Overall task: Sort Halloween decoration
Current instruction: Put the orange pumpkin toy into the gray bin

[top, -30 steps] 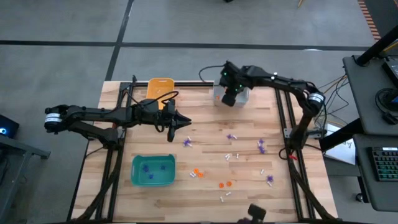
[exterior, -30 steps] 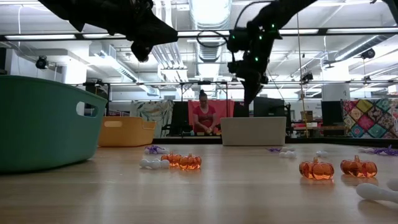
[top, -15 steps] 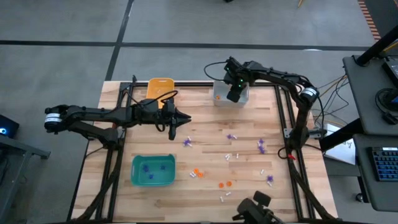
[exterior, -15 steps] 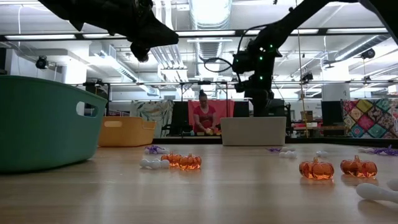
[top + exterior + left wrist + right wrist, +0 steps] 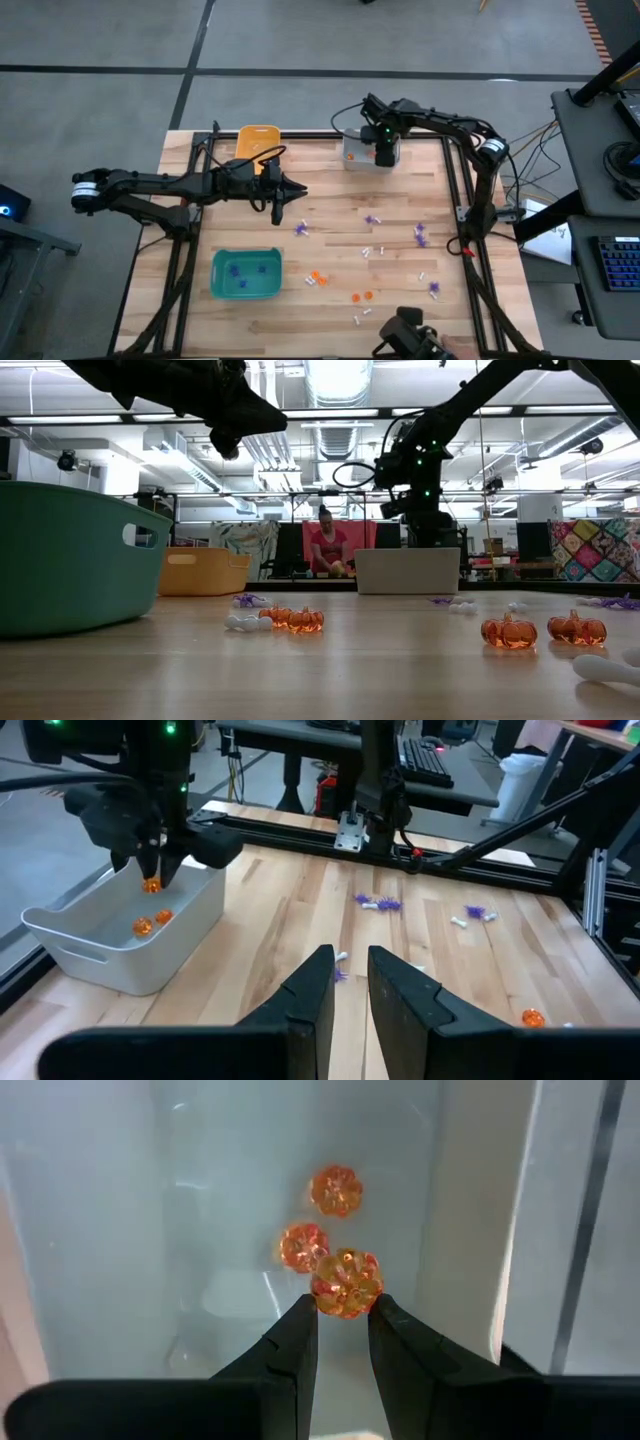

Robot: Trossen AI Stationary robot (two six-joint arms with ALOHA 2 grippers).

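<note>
1. The right gripper [image 5: 342, 1312] is hanging over the grey bin [image 5: 358, 150] at the far edge of the table, its two dark fingers [image 5: 292, 1342] clamping a small orange pumpkin [image 5: 346, 1283] right at their tips.
2. Just beyond the held pumpkin, two more orange pumpkins [image 5: 304, 1246] are lying on the bin's pale floor, close together and directly under the fingertips; the left wrist view is showing the same pair [image 5: 150, 921] inside the bin, beneath the right gripper [image 5: 150, 875].
3. The left gripper [image 5: 346, 963] is waiting above the wooden table [image 5: 330, 320], on the near-left side of the right gripper, with its fingers [image 5: 312, 988] standing slightly apart and holding nothing.
4. Just past the left gripper's tips a purple spiky trinket [image 5: 301, 229] is resting on the wood.
5. Farther out from both grippers, more purple spiky pieces [image 5: 420, 236], small white pieces [image 5: 367, 251] and orange pumpkins [image 5: 361, 296] are lying scattered across the table's middle and near part.
6. In the low view two orange pumpkins [image 5: 292, 619] are sitting side by side, with another pair [image 5: 543, 630] further right.
7. A teal bin [image 5: 246, 274] with purple pieces inside is sitting nearer than the left gripper, and an orange-yellow bin [image 5: 257, 140] is sitting at the far edge behind it.
8. A person [image 5: 327, 546] is sitting in the room beyond the table.
</note>
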